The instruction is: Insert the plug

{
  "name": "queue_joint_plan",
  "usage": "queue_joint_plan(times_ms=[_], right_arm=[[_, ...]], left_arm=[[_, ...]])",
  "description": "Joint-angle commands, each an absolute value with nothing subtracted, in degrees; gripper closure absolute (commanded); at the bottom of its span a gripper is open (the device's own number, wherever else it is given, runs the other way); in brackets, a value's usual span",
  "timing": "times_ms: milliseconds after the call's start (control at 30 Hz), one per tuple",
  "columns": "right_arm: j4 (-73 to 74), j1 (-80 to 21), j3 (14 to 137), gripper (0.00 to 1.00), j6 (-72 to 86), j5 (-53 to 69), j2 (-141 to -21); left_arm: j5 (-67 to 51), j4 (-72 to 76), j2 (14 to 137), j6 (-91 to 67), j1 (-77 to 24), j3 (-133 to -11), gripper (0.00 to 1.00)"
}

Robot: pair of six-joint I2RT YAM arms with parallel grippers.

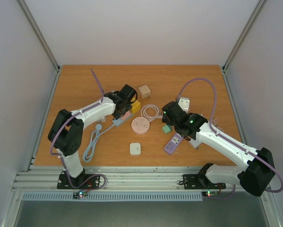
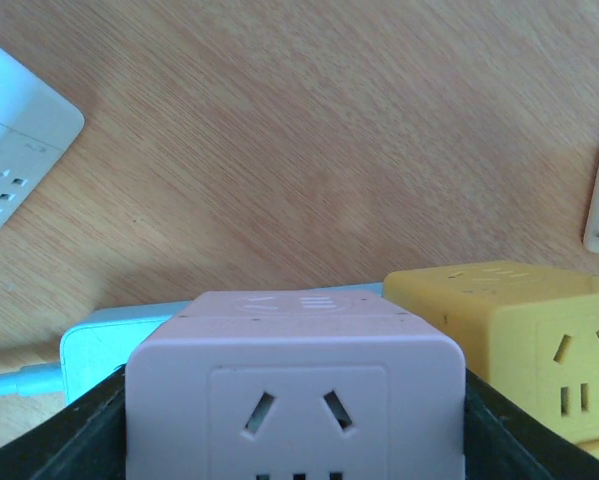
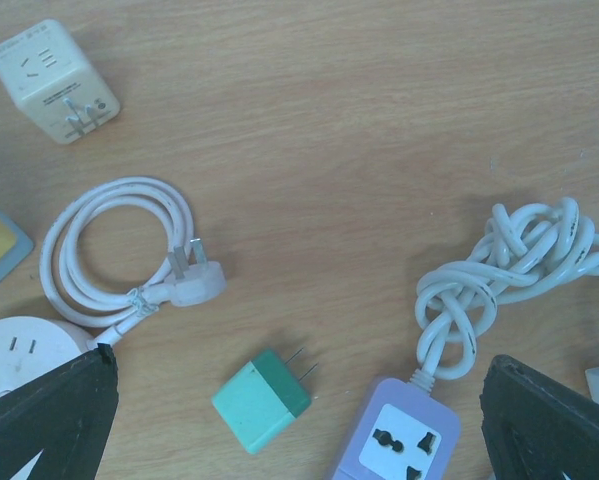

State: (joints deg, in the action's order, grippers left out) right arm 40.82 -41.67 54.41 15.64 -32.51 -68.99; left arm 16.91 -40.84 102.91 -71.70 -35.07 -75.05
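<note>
The left gripper (image 2: 297, 440) pinches the pale pink plastic socket cube (image 2: 295, 340), probably to plug it into the blue power strip, while the right gripper (image 3: 299, 415) hangs spread above the small green two-pin plug (image 3: 262, 400) (lying loose on the wooden worktop (image 3: 329, 120)).

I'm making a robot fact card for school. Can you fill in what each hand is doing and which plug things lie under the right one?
left gripper: shut on the pink socket cube
next to it: yellow socket cube, close by on its right in the left wrist view
right gripper: open, holding nothing
below right gripper: green plug, prongs showing; purple power strip
also nearby: coiled white cable with a plug
table: wood
</note>
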Motion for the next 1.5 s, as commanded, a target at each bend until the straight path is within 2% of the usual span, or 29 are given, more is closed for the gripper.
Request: queue_joint_plan(times_ms=[0, 167, 667, 933, 1300, 1467], right_arm=[[41.75, -41.31, 54.14, 0.01, 16.61, -33.63, -68.39], [41.92, -41.29, 54.18, 0.02, 16.53, -33.76, -67.92], [41.67, -41.22, 54.16, 0.02, 16.44, -33.91, -67.91], [41.66, -41.17, 54.05, 0.02, 16.78, -33.78, -68.17], [41.75, -41.2, 53.9, 0.02, 17.38, -33.51, -68.73], [41.81, -41.22, 53.92, 0.02, 17.49, -33.55, -68.73]], left_arm=[[12.59, -35.56, 107.41, -76.25, -34.77, -72.79, 0.79], [7.88, -34.34, 106.98, -77.11, -33.01, -72.38, 0.78], [5.82, -36.0, 107.26, -70.84, -30.86, -75.79, 0.79], [11.62, -37.36, 106.72, -71.43, -34.21, -75.3, 0.79], [19.24, -36.27, 103.85, -81.56, -38.86, -70.93, 0.82], [20.88, -38.8, 106.09, -80.78, -39.26, -73.89, 0.81]])
